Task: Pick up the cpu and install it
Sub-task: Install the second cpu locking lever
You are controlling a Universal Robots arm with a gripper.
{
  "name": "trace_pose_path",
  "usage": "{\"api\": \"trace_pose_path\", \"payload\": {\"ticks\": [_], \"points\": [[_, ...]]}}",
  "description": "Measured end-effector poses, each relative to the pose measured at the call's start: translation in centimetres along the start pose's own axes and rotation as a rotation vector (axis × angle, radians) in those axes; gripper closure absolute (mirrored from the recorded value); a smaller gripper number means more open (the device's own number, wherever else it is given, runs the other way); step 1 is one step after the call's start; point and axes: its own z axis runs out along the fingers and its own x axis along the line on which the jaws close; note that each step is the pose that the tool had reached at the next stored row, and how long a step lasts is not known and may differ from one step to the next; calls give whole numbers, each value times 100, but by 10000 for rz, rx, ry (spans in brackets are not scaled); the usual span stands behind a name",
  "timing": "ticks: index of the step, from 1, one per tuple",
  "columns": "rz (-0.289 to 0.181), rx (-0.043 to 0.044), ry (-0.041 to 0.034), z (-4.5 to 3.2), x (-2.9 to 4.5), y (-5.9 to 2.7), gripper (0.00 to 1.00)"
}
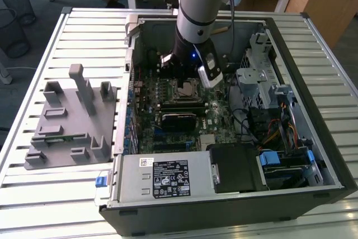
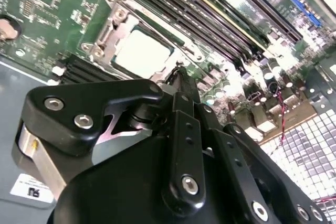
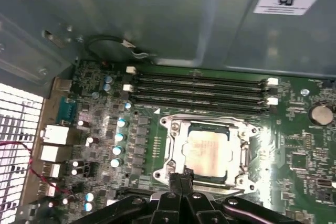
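Note:
The cpu [image 3: 210,152] lies flat in the motherboard socket [image 3: 170,153], its pale silvery top showing inside the open metal frame. It also appears in the second wrist view as cpu [image 2: 143,52] and in the exterior view as cpu [image 1: 184,90]. My gripper [image 3: 181,178] hangs just above the socket's edge, beside the cpu, shut with its fingers pressed together and nothing between them. In the second wrist view the gripper [image 2: 179,73] tip sits close by the cpu's corner. The arm [image 1: 196,20] reaches down into the open computer case [image 1: 279,32].
Black memory slots [image 3: 199,90] run along one side of the socket. A grey parts fixture [image 1: 70,121] lies on the slatted table at the exterior view's left. The power supply [image 1: 162,177], drive cage [image 1: 257,76] and cables [image 1: 274,127] crowd the case's near and right sides.

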Motion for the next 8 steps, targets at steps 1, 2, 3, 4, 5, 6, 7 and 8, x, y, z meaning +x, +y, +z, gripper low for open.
{"api": "trace_pose_path", "payload": {"ticks": [1, 2, 3, 4, 5, 6, 7, 8], "points": [[9, -3, 9, -1, -11, -3, 89], [20, -4, 17, -2, -19, -10, 89], [29, -6, 22, -2, -22, -23, 89], [39, -7, 22, -3, -21, -42, 89], [49, -6, 20, -5, -19, -65, 89], [57, -8, 18, -6, -17, -88, 89], [65, -9, 16, -7, -15, -111, 89], [73, -10, 14, -7, -14, -131, 89]]}}
